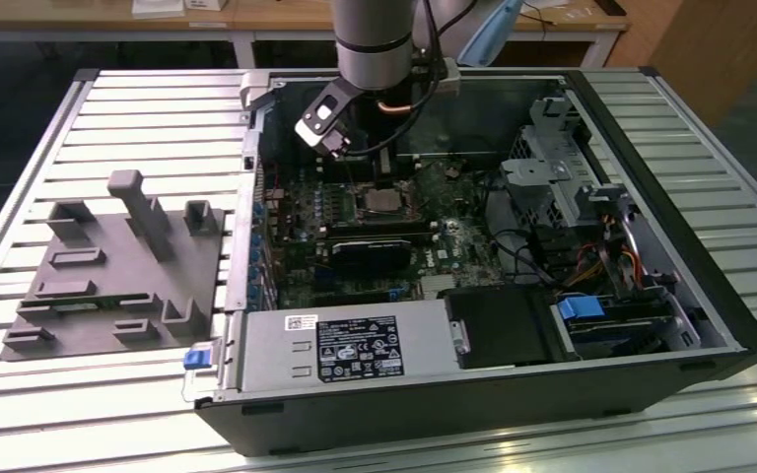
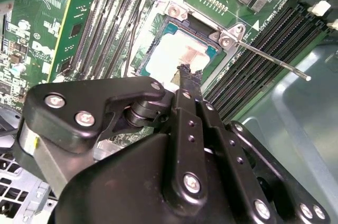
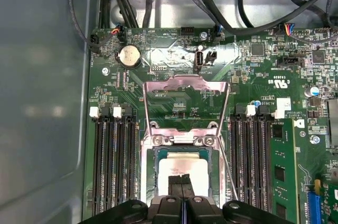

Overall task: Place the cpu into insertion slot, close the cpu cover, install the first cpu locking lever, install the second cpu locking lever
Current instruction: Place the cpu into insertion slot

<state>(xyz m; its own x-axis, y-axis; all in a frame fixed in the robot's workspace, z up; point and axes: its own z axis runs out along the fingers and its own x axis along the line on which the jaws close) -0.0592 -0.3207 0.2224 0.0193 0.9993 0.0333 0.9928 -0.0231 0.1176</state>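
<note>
We see the open computer case (image 1: 484,394) lying on a slatted table (image 1: 36,414), with the arm reaching down into it over the green board (image 3: 253,76). In the first wrist view the cover (image 3: 185,83) stands swung up on its hinge, and its square window shows the board behind, so it is not yet closed. Below it, the slot (image 3: 156,174) already has the chip (image 3: 182,165) lying flat inside its frame. We judge the first step done, or all but done. In the second wrist view one thin lever (image 2: 269,59) sticks out free past the memory slots (the other lever we cannot pick out with any confidence). As far as we can tell, neither is latched. The gripper (image 3: 182,180) has its two fingers pressed together with nothing between them, tips over the chip's top near one edge. Whether they touch it or hover just above, we cannot tell. The cover and both levers are left to do.
</note>
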